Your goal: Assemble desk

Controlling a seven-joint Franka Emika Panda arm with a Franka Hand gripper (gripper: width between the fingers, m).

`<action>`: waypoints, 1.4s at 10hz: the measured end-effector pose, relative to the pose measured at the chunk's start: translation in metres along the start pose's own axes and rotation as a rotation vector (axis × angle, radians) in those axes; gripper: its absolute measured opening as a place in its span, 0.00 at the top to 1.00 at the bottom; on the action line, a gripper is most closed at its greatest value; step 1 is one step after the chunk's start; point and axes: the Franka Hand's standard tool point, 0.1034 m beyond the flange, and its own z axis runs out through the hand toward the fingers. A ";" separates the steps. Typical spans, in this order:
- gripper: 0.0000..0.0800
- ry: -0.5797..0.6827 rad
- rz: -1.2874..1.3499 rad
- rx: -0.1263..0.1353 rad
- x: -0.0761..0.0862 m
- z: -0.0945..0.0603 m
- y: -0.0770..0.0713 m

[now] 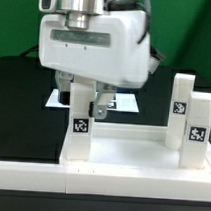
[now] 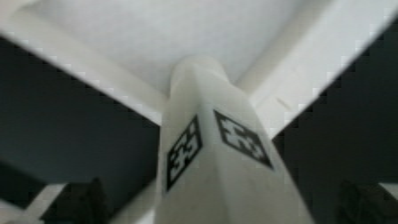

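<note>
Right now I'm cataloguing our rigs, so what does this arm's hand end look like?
The gripper hangs from a boxy white housing with rounded corners and a long darker slot across its front. Above it sits a silvery-grey cylindrical wrist section. Black cabling runs behind the housing. The fingers are pale and short. No lettering is legible.

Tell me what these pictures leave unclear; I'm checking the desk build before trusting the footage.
- Gripper fingertips: exterior view, partly hidden behind the upright leg.
- Desk slab: exterior view, part of it is covered by the upright leg.
- Leg's base joint: wrist view, the leg fills the middle of the picture, blurred.
- Two legs at the exterior view's right: tag patterns too small.
</note>
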 end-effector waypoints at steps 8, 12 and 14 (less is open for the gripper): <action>0.19 -0.022 -0.441 0.010 0.005 -0.003 0.004; 0.19 -0.014 -0.431 0.049 0.012 -0.009 0.004; 0.19 -0.011 -0.425 0.052 0.012 -0.010 0.001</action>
